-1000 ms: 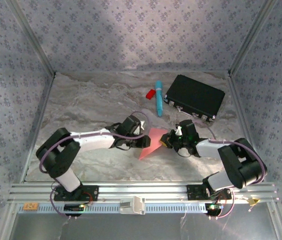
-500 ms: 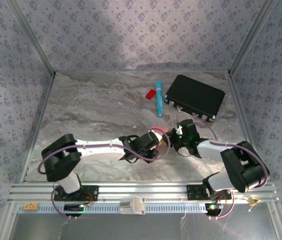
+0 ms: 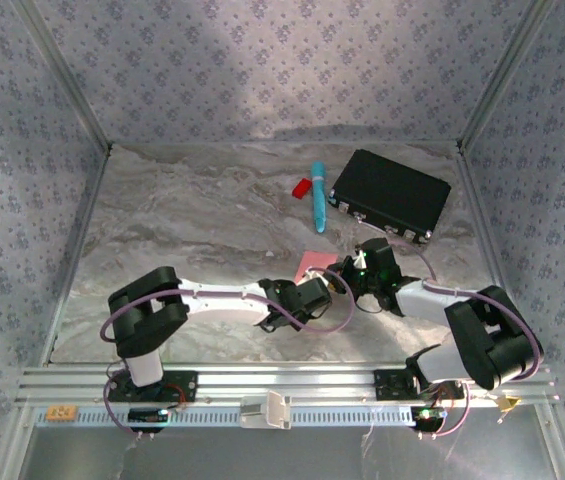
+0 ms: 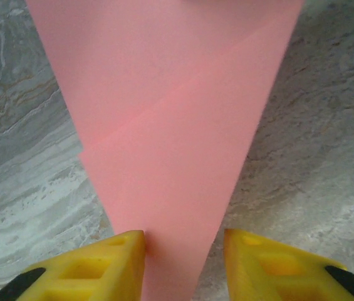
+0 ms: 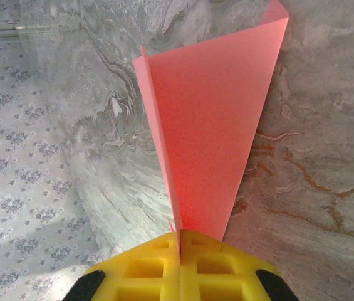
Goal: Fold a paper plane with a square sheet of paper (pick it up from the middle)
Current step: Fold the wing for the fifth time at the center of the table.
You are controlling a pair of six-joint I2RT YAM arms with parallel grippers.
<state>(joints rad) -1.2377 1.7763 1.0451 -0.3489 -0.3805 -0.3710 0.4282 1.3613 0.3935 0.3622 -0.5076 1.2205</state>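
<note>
Right wrist, right end effector (image 5: pixel 180 241) pinching folded paper (image 5: pixel 208 125)

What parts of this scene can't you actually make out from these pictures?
- Top view: left claw and right claw cover most of the paper, hiding its folds.
- Left wrist view: the paper's tip runs off the bottom edge; contact unclear.
- Right wrist view: the shut claw hides the pinched end.
- Top view: red piece too small to identify.

We get soft, even light from above, a pale glare patch on the patterned back wall (image 3: pixel 252 40), overhead view slightly grainy.
</note>
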